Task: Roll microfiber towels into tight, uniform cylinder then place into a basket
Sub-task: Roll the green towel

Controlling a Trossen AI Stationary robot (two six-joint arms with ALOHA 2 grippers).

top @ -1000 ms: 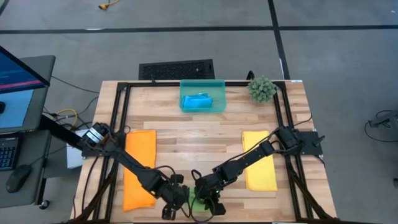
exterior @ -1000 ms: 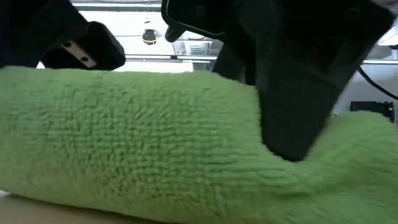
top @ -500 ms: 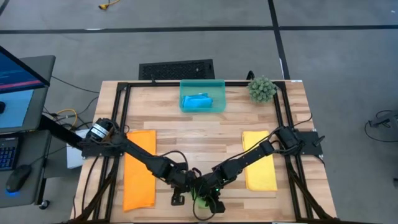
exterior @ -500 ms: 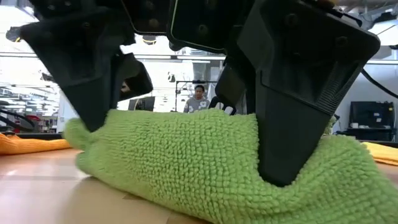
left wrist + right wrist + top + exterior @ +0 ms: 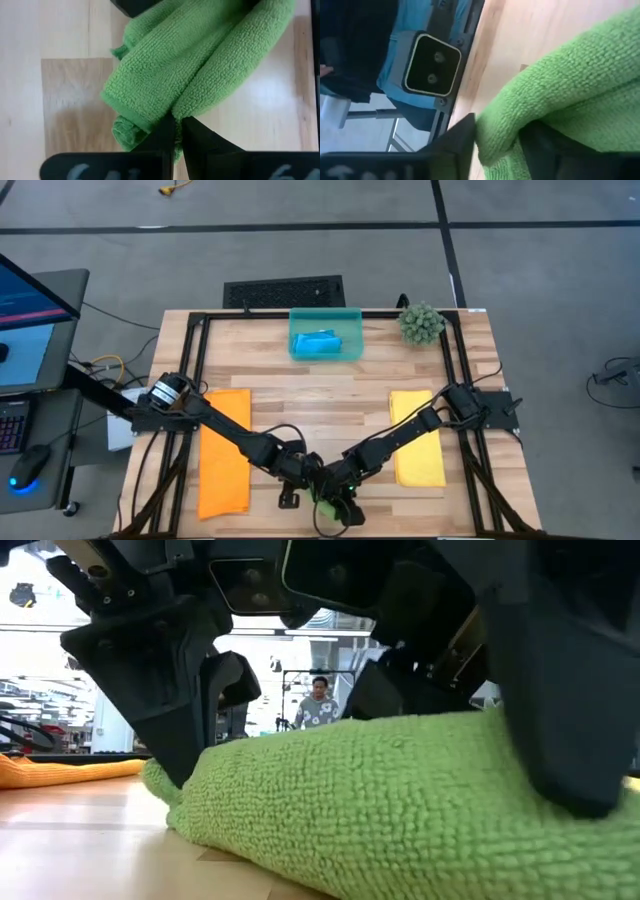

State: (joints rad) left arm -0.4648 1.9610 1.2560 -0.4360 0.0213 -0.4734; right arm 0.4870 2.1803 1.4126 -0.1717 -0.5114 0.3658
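Green towel [image 5: 400, 810]: bright lime, looped nubby pile. Orange towel [image 5: 224, 452]: plain saturated orange. Yellow towel [image 5: 420, 440]: plain lemon yellow. Blue towel [image 5: 320, 343]: bright sky blue, inside translucent teal basket [image 5: 326, 315]. Plant ball [image 5: 421, 323]: dull grey-green, spiky. Table [image 5: 320, 395]: pale wood planks, black frame. Arms: black.

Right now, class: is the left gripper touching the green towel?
Touching. The left wrist view shows the left gripper with its fingers pinched shut on an edge of the green towel.

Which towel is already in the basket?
The blue towel. It sits inside the teal basket at the table's far edge, while the orange and yellow ones lie flat on the table.
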